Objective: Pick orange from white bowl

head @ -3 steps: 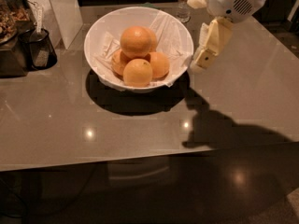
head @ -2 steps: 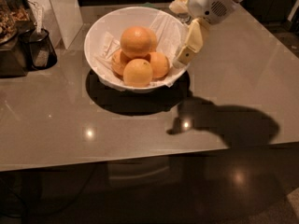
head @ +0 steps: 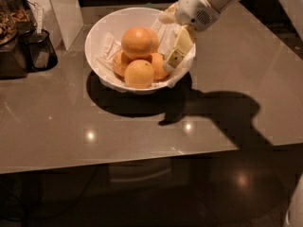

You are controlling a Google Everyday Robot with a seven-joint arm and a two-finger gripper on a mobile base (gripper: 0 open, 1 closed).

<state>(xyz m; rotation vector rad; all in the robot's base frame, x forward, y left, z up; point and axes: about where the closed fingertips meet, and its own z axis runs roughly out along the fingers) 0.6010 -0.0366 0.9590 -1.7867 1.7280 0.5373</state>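
**While the open gripper hangs at the bowl's right rim, the big orange sits on top of the pile**

Near the left edge of the grey tabletop (head: 255, 56) stands a dark container (head: 40, 51). A white upright panel (head: 64, 8) stands by the far left corner. Toward the far edge, left of the middle, sits the white bowl (head: 94, 37), lined with crumpled paper (head: 110, 46). Inside it, the orange (head: 138, 41) rests highest, propped on smaller oranges (head: 138, 74).

Just right of the fruit, over the bowl's right rim, is the gripper (head: 166, 42). Its two cream fingers (head: 180, 46) are spread apart with nothing between them. One points down beside the pile and does not appear to touch the fruit.

The orange is probably firm, fairly heavy for its size and smooth-skinned. Perched as it is, a sideways nudge could roll it off. The safest hold looks to be from above, one finger on either side of its widest part. The fingers should close firmly enough to carry the weight without bruising the skin.
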